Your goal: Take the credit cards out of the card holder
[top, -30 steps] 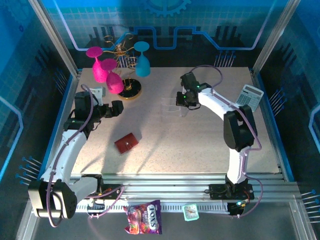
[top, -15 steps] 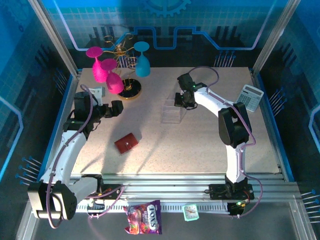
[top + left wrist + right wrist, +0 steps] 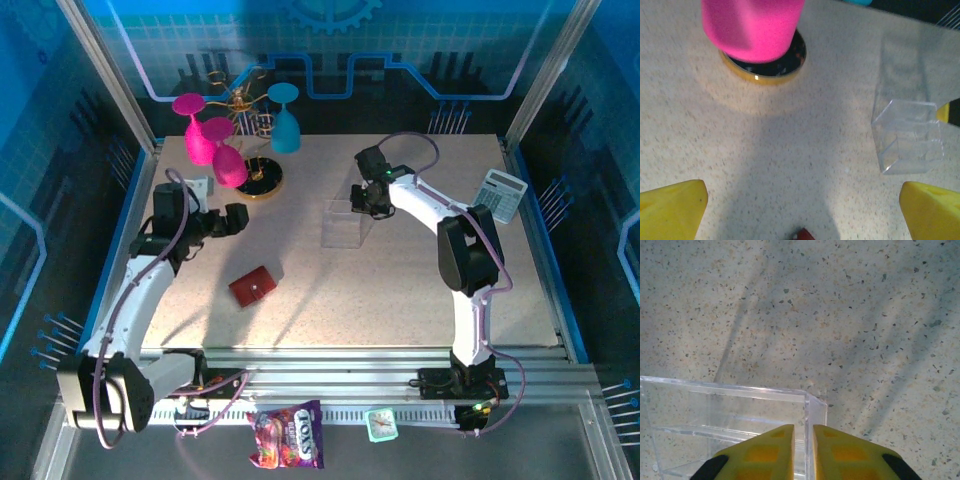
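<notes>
**Handling a shut, soft card holder: where to take hold**

Find the card holder lying flat and folded shut on the worktop, left of the middle and nearer the near edge than the far. Expect the credit cards inside, hidden for now.

Note the left claw spread wide and empty, hovering toward the left edge, near the holder but apart from it. Note the right claw nearly closed astride a thin wall of the clear box, toward the far edge. Cannot tell whether pinching or loose.

Treat the holder as light and soft-sided, likely to slide or buckle under a one-sided push. Better to pin it at the fold with one claw and lift the snap tab with the other.

Treat the cards as probably stiff, thin and slick. Take one by an exposed short edge and draw it straight along its pocket.
</notes>
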